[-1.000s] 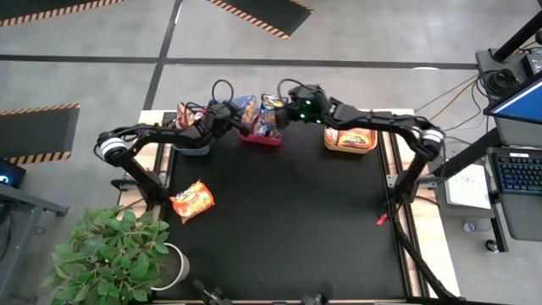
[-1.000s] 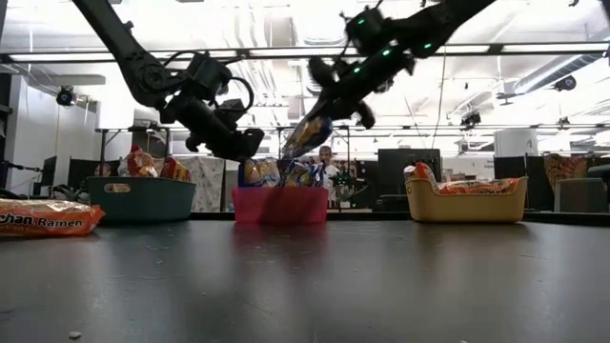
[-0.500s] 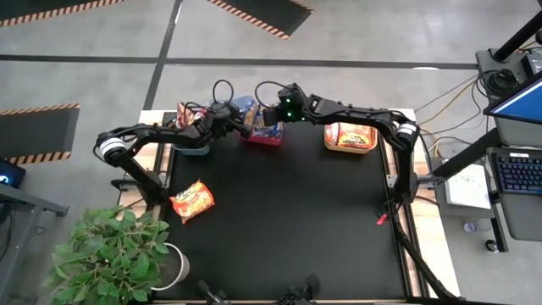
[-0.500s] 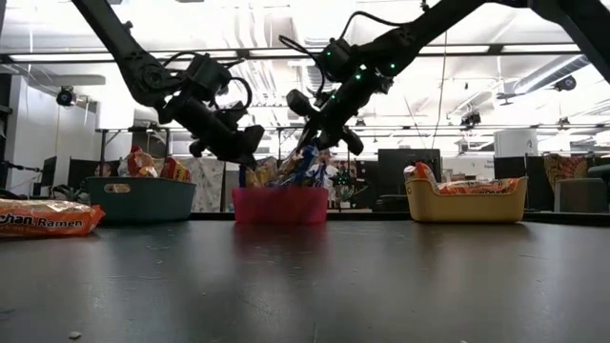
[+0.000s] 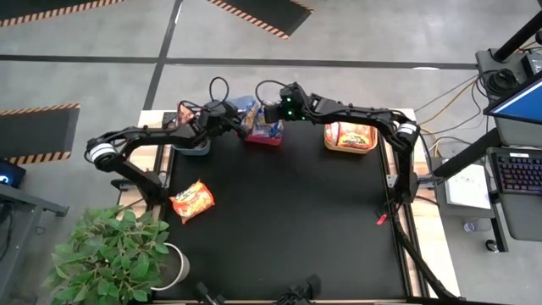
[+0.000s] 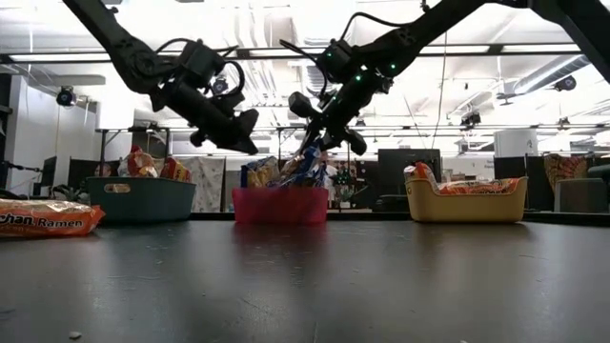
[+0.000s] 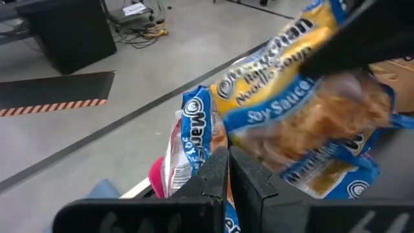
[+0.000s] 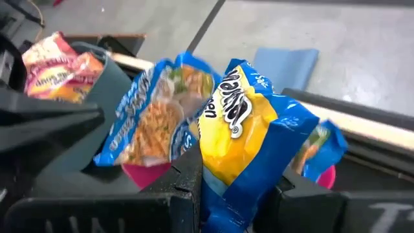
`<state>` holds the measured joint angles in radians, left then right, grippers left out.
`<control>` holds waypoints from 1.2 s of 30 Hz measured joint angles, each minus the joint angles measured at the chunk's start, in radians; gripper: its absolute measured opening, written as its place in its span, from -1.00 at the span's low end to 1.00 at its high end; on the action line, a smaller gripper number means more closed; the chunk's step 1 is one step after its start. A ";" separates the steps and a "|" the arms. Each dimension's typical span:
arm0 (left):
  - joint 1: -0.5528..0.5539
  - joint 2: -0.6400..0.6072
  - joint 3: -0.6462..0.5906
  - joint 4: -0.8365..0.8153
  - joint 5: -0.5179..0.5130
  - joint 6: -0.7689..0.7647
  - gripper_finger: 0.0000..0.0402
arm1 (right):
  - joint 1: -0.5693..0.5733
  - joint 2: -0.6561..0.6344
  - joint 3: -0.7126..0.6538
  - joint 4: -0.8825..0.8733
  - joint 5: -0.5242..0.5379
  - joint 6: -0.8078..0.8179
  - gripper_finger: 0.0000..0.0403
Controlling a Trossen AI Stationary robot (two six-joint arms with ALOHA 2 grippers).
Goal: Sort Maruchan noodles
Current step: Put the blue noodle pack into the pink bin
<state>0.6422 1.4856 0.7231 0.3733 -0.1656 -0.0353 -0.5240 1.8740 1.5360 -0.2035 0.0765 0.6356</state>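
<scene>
Over the red plastic bin (image 5: 262, 134), the right gripper (image 8: 223, 175), having lowered, is clenching a crinkly blue-and-yellow noodle packet (image 8: 249, 136) for release; the left gripper (image 5: 241, 129), clamped empty, is drawing back.

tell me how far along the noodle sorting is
Mostly done: packets already sit in the grey bin, red bin and orange bin. In hand: the right gripper holds a blue-and-yellow packet over the red bin; the left gripper is shut, empty. Left: one orange packet on the table.

Both pincers crowded over the packet-stuffed red bin (image 5: 262, 135); wide bare tabletop (image 5: 288, 220) in front.
</scene>
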 joint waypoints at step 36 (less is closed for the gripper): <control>0.003 -0.004 -0.006 -0.024 0.002 0.041 -1.00 | 0.029 0.003 0.000 0.090 0.003 -0.121 -0.17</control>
<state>0.6453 1.4813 0.7174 0.3496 -0.1638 0.0059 -0.4952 1.8772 1.5360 -0.1137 0.0794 0.5149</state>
